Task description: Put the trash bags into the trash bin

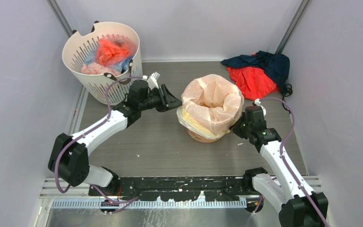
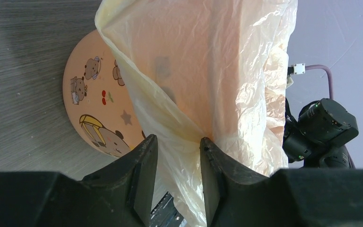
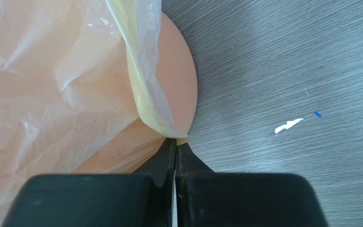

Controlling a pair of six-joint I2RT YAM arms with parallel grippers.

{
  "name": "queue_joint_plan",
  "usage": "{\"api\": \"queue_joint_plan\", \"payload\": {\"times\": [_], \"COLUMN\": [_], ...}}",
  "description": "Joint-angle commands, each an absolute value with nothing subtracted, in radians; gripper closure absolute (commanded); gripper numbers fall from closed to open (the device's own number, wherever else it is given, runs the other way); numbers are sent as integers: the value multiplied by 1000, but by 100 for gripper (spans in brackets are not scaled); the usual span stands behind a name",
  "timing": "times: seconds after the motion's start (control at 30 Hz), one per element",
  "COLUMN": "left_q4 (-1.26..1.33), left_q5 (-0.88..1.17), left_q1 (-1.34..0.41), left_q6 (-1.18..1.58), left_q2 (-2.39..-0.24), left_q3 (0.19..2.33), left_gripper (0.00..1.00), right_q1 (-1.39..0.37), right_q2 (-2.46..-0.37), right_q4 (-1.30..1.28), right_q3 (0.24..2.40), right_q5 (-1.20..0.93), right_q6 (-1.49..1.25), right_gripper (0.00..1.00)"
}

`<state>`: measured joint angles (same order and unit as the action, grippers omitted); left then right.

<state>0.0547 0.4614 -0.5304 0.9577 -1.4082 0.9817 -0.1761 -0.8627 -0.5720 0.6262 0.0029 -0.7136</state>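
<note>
Two containers are standing on the grey wood-grain table (image 1: 160, 142). At the centre, the round tapered smooth orange plastic bucket (image 1: 202, 137) is carrying the thin translucent pale-yellow wrinkly film bag (image 1: 212, 101) as a liner. The film is filling the bucket's mouth and spilling over the rim, lowest at 7 o'clock. At 11 o'clock from the bucket, the larger white slotted plastic basket (image 1: 75, 49) is holding crumpled red, pink and blue plastic bundles (image 1: 109, 53). A soft red and navy cloth heap (image 1: 257, 71) is lying at 1 o'clock.

The left gripper (image 2: 178, 146) is sitting at the bucket's 9 o'clock, fingers apart, with a loose fold of film hanging between them. The right gripper (image 3: 176, 143) is sitting at 4 o'clock, fingers pressed together on the bag's folded edge.

Only the left wrist view is showing the cartoon bears, cherries and star printed on the bucket's side. Only the right wrist view is showing the pinch closely.
</note>
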Motion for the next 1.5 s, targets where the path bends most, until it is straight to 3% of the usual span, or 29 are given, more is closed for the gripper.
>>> {"api": "queue_joint_plan", "payload": {"times": [0.0, 0.1, 0.33, 1.17, 1.37, 1.47], "left_q4": [136, 153, 222, 218, 154, 75], "left_q5": [451, 438, 421, 318, 350, 348], "left_q1": [-550, -563, -598, -642, -642, -645], "left_q6": [973, 980, 1008, 896, 912, 910], "left_q2": [-1393, -1400, -1457, -1607, -1468, -1326], "left_q3": [976, 973, 980, 918, 885, 885], "left_gripper": [62, 67, 100, 100, 100, 94], "right_q1": [-185, -186, -190, -189, -189, -189], "right_q2": [-867, -864, -861, -958, -951, -941], "right_q4": [-521, -524, -533, -480, -486, -495], "right_q3": [644, 647, 660, 608, 610, 621], "right_q5": [32, 32, 41, 157, 177, 181], "right_q6": [-715, -715, -710, -694, -682, -676], "right_gripper": [99, 99, 99, 99, 99, 99]}}
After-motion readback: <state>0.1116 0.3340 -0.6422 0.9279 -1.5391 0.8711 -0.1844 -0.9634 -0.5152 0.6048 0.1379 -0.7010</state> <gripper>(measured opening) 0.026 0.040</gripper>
